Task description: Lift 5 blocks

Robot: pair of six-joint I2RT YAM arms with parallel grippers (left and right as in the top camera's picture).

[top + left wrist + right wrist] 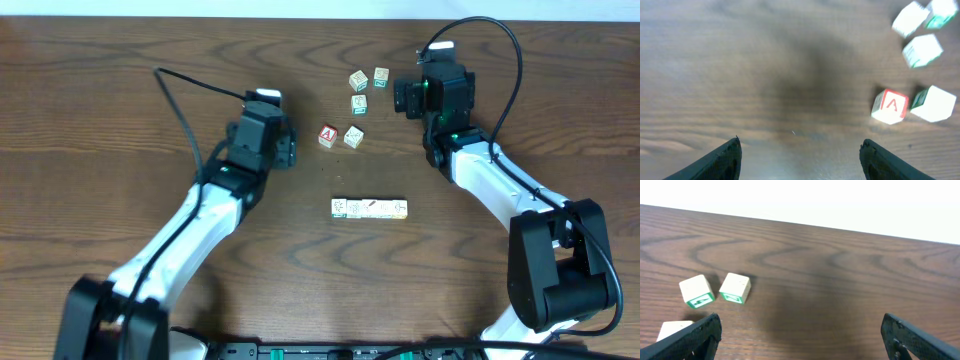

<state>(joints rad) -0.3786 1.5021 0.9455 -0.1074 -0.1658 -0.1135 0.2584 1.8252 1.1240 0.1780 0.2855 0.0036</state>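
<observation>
Nearest the lens, in the left wrist view: left gripper [800,142], fingers spread wide, nothing between them, bare table [740,60] beneath. Likewise in the right wrist view: right gripper [800,320], fingers spread to the full, gripping nothing.

Task item: blocks [369,207], five pale cubes laid end to end in one row. Lies in the lower centre of the overhead frame, between the two arms and apart from both. Touches neither gripper. Absent from both wrist views. Not yet lifted.

Other items: red "A" cube [327,136] at the centre of the overhead frame, just beside one of the loose green-marked cubes [353,137]; three more of these above, toward the upper centre, close to the right gripper.

Risks, as judged from the present layout:
1. Buckling of the row, if squeezed from its two ends with uneven or off-line pressure. Held by end force alone, apt to hinge at a joint and spill.
2. Wrong pick, with both grippers nearer the loose cubes than the row, and the red "A" cube no part of the task.
3. Scattering, through a finger or forearm sweeping a loose cube into the row on the approach.
4. Skewing of the row, if reached by one gripper ahead of the other.

Containers: none in view; nothing stowed in anything.
</observation>
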